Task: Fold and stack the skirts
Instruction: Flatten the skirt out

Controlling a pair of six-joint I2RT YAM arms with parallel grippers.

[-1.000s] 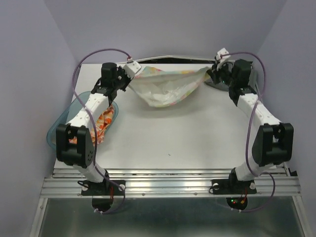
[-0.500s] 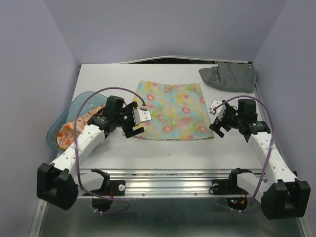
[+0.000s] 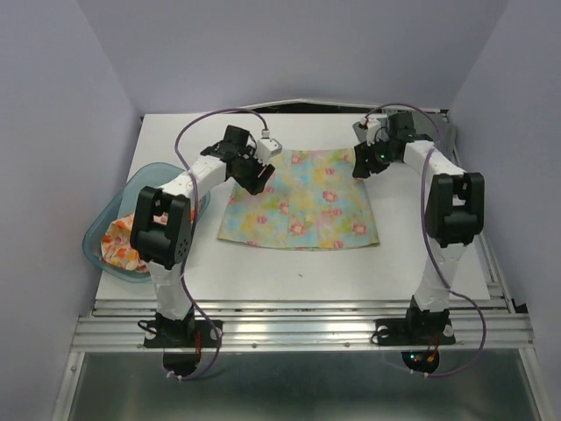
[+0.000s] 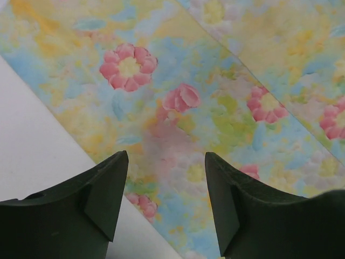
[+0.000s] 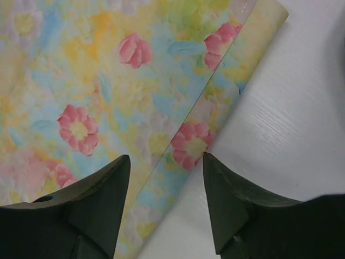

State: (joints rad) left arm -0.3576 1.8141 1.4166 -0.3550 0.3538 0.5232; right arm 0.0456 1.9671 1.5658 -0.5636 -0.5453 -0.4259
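Top view: a white table (image 3: 298, 263) stands inside plain pale lilac walls (image 3: 289, 53). The pastel floral skirt (image 3: 302, 202) lies spread flat across the middle of the table. The left gripper (image 3: 254, 174) is at its far left corner and the right gripper (image 3: 362, 163) at its far right corner. A blue basin (image 3: 96, 232) at the table's left edge holds the orange-flowered skirt (image 3: 123, 250).

Left wrist view: dark fingers (image 4: 102, 199) are spread apart and hold nothing, just over the floral cloth near its edge. Bare table shows on the left.

Right wrist view: its fingers (image 5: 102, 205) are also apart and empty, above the skirt's folded edge. White tabletop shows on the right.
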